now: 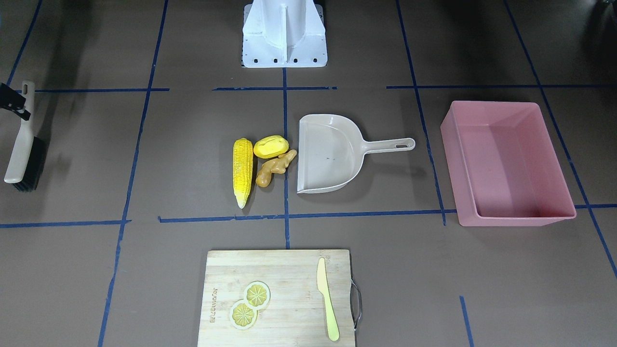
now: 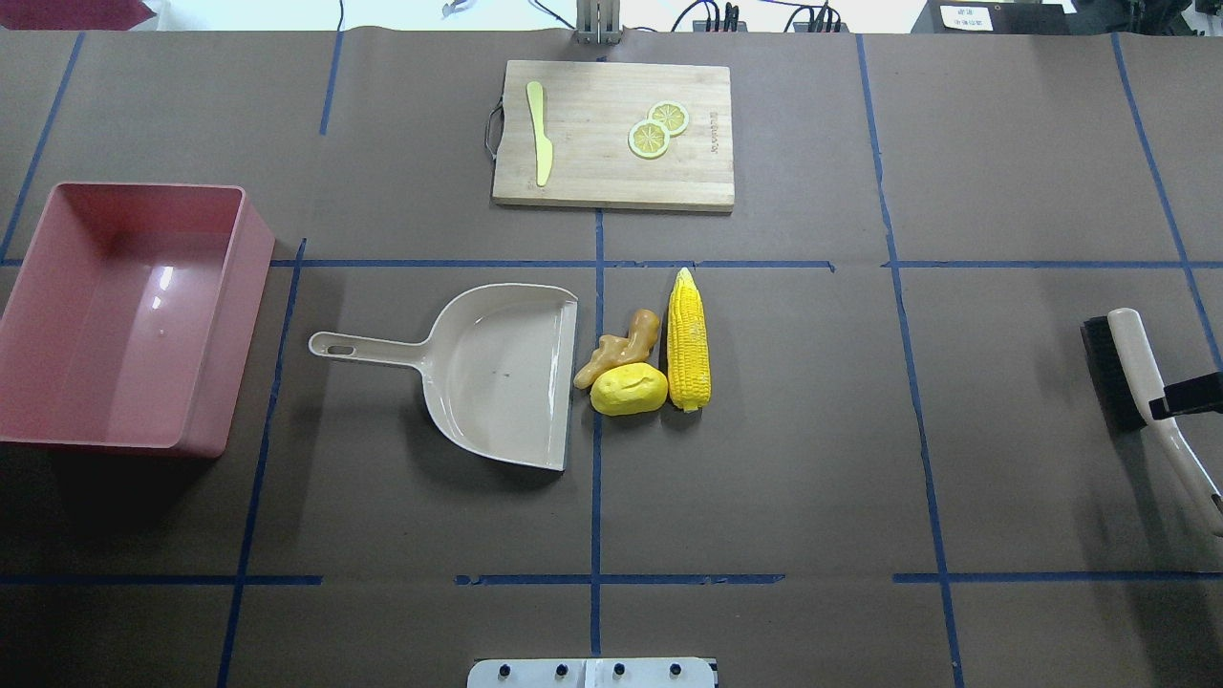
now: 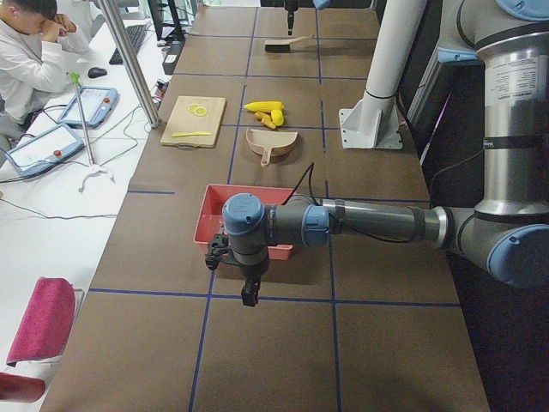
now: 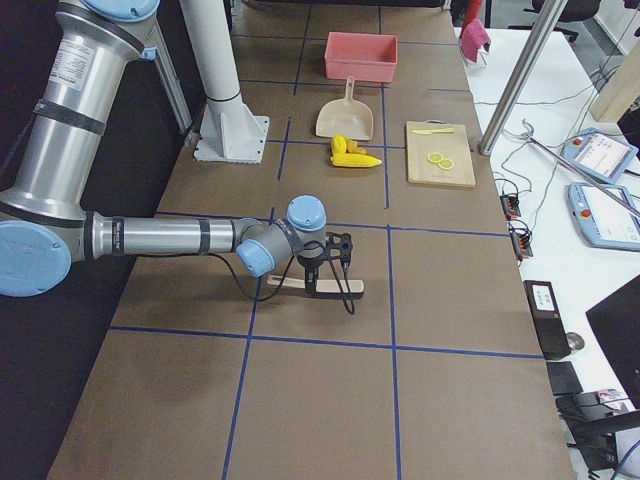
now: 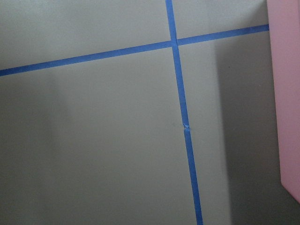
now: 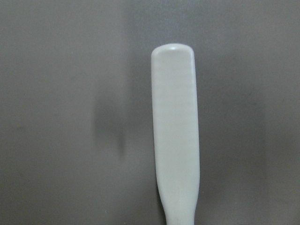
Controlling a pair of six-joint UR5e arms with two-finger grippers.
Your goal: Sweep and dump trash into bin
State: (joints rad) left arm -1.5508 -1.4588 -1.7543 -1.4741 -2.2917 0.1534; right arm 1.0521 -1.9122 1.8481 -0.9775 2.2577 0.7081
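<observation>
At mid-desk (image 2: 812, 459): corn cob (image 2: 689, 341), potato lump (image 2: 629, 389) and ginger root (image 2: 619, 347) bunched together, just right of the open mouth of the dustpan (image 2: 497, 373).
Bin (image 2: 124, 325): far left end of the desk, well apart from the trash.
Right fingers (image 2: 1190, 392): at the handle of the brush (image 2: 1137, 358), far right; clenched or released, I cannot tell.
Left fingers (image 3: 250, 296): above the desk beside the bin; holding nothing; open or closed, cannot tell.

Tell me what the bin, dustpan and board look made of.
Bin: looks like pink moulded plastic with a glossy finish; light glints off its floor. Dustpan: beige plastic by its look, smooth and duller, moulded in one piece with its handle. Board: pale wood or bamboo, matt, with straight grain strips running along it.
</observation>
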